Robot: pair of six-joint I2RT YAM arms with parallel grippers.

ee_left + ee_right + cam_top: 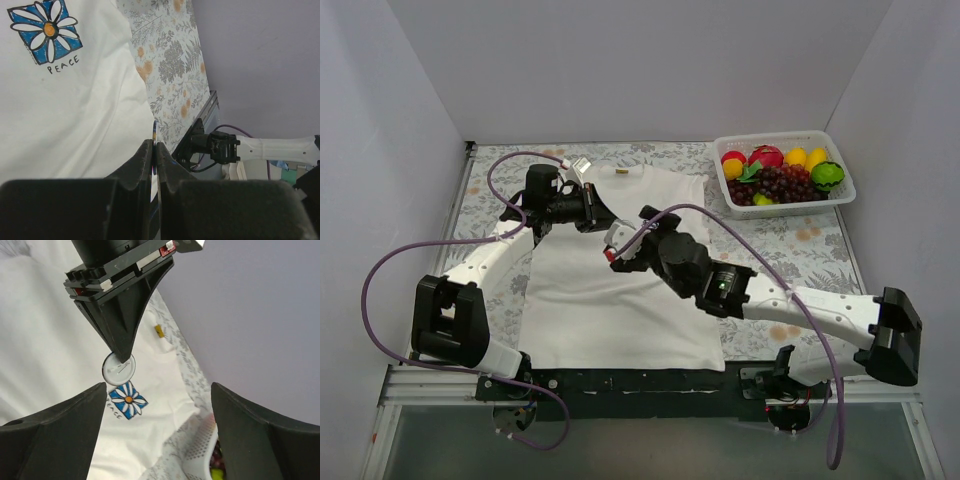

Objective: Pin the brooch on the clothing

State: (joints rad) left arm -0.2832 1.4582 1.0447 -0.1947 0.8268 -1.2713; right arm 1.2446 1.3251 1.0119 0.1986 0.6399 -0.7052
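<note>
The brooch (118, 369) is a round white badge shown from the back, with a wire pin across it. My left gripper (154, 142) is shut on it, the badge edge-on between the pads. In the right wrist view the left fingers (120, 340) point down and hold it well above the white T-shirt (620, 300), which has a blue square daisy print with "PEACE" (128, 399) on the chest. That print also shows in the left wrist view (47, 32). My right gripper (617, 248) is open and empty, hovering over the shirt and facing the badge.
A white basket (840, 195) of toy fruit stands at the back right; its corner shows in the right wrist view (200, 460). The shirt lies flat on a floral cloth (790, 250). White walls close in the left, back and right sides.
</note>
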